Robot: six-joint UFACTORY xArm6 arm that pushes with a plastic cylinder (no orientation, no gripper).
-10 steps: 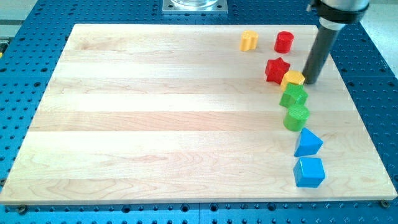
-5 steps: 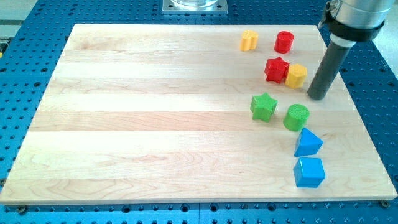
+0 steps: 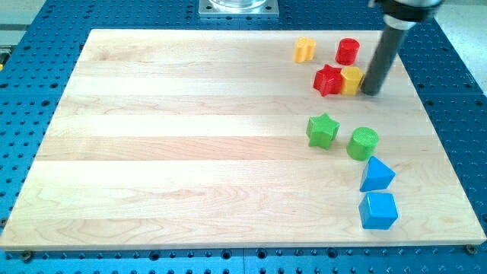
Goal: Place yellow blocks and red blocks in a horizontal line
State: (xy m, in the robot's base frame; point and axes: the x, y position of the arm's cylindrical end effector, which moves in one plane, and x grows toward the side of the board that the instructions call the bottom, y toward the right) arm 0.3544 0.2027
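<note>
My tip (image 3: 370, 92) is seen near the surface's top right corner, set against the right side of the yellow hexagonal block. The arm ends in a bare rod, so no hand is present and nothing can be said to be apart, together or clamped; pushing is the only means available. The yellow hexagonal block is pressed against the red star (image 3: 329, 80) on its left, so that the pair forms a short touching row level with the tip. Closer to the top edge, the red cylinder (image 3: 348, 51) and a second yellow block (image 3: 305, 49) of irregular shape are found, set apart from each other and roughly level with one another, just above the touching pair.

The step in hand is judged to be the sideways push of the yellow hexagonal block and red star toward the view's left. Two short rows are thus present, not yet one line. For the next move, the upper two blocks would probably need to be brought down level with the pair, or the pair pushed up between them, with contact kept centred so that the blocks do not rotate away.

Further toward the bottom right, the green star (image 3: 323, 130), green cylinder (image 3: 363, 143), blue triangular block (image 3: 377, 174) and blue cube (image 3: 378, 210) are left out of the task.
</note>
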